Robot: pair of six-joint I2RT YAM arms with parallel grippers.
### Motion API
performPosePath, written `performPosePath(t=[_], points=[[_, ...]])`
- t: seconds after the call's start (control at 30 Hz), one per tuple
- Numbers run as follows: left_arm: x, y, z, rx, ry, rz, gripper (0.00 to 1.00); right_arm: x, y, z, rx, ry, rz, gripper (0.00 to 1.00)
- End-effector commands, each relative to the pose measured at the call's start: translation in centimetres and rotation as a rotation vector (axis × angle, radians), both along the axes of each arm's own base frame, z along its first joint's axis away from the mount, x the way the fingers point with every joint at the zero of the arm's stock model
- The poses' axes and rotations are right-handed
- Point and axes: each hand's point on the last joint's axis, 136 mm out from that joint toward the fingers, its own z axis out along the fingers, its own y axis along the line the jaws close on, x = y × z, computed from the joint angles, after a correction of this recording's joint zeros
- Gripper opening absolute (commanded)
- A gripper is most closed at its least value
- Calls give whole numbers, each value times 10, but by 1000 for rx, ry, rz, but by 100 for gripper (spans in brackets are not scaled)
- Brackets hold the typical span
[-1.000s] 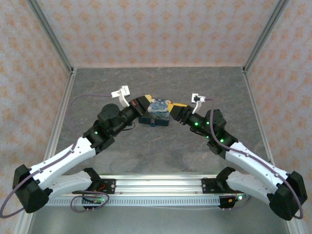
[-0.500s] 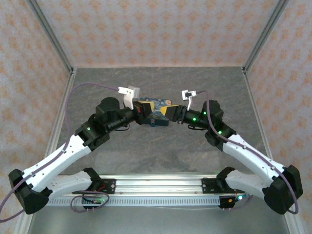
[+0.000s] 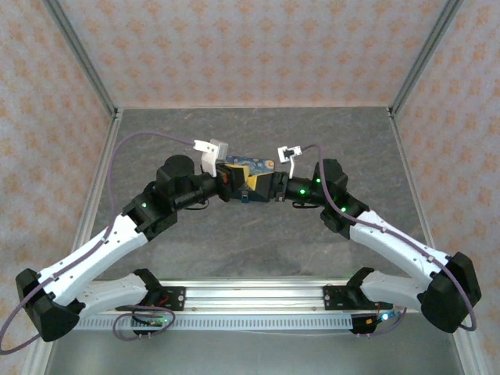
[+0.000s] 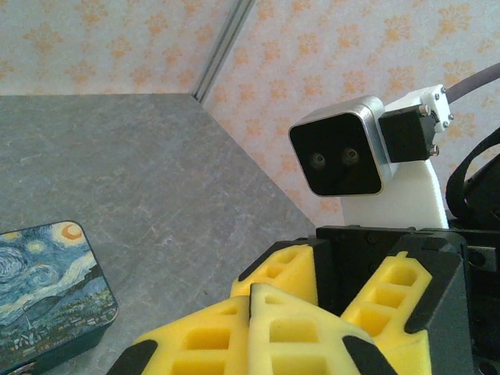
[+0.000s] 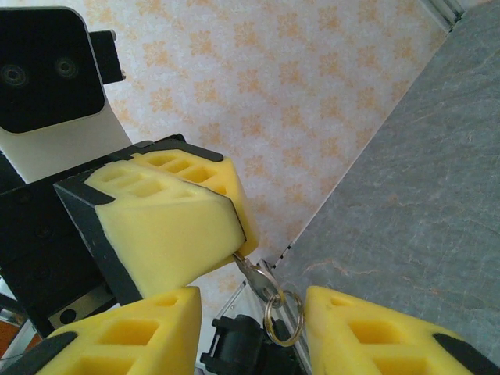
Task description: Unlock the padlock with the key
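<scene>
My left gripper (image 3: 234,181) is shut on the key (image 5: 254,272). The key's silver head and ring (image 5: 281,316) stick out from the left gripper's yellow pads (image 5: 168,223) in the right wrist view. My right gripper (image 5: 250,301) is open, with one finger on each side of the ring and neither touching it. In the left wrist view my left gripper (image 4: 251,293) has its pads pressed together, hiding the key. The two grippers meet nose to nose in front of the night-sky box (image 3: 251,165). A small teal bit (image 3: 244,196) under the box's near edge may be the padlock.
The night-sky box (image 4: 47,289) lies flat on the grey table (image 3: 258,242), just behind the grippers. Patterned walls and metal corner posts (image 3: 82,66) close in the back and sides. The right arm's camera block (image 4: 344,156) sits close above my left fingers.
My right gripper has moved left to meet the left gripper, and its jaws have narrowed around the key ring. The left gripper has shifted sideways and turned towards it and stays shut.
</scene>
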Motion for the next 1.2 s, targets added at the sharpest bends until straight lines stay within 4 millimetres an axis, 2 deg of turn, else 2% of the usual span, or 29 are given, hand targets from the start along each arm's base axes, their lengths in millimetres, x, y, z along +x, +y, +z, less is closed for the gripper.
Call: performPosePath(t=[0.0,0.17,0.47,0.67,0.83,0.87,0.93,1.0,1.1,1.17], points=[[-2,-2,15,-6,-40,-30,0,-3,1,26,49,-79,6,38],[-2,-4,13,-3,-33,-39,0,-2,1,26,46,-85,9,34],[0,-2,14,-7,-33,-23,0,-2,1,18,24,-76,5,20],[1,-3,14,-8,-29,-23,0,-1,0,14,3,-76,-8,1],[3,-2,14,-3,-24,-12,0,2,-5,7,-37,-82,-46,0],[4,0,13,1,-21,-5,5,4,-7,6,-46,-84,-56,0],[8,4,13,11,-17,25,28,7,-10,-1,-77,-75,-85,0],[13,13,12,22,-12,69,43,13,-14,-11,-112,-53,-111,0],[21,30,8,28,5,151,59,25,-23,-28,-140,-1,-161,0],[27,43,0,33,30,208,65,35,-29,-39,-150,32,-189,0]])
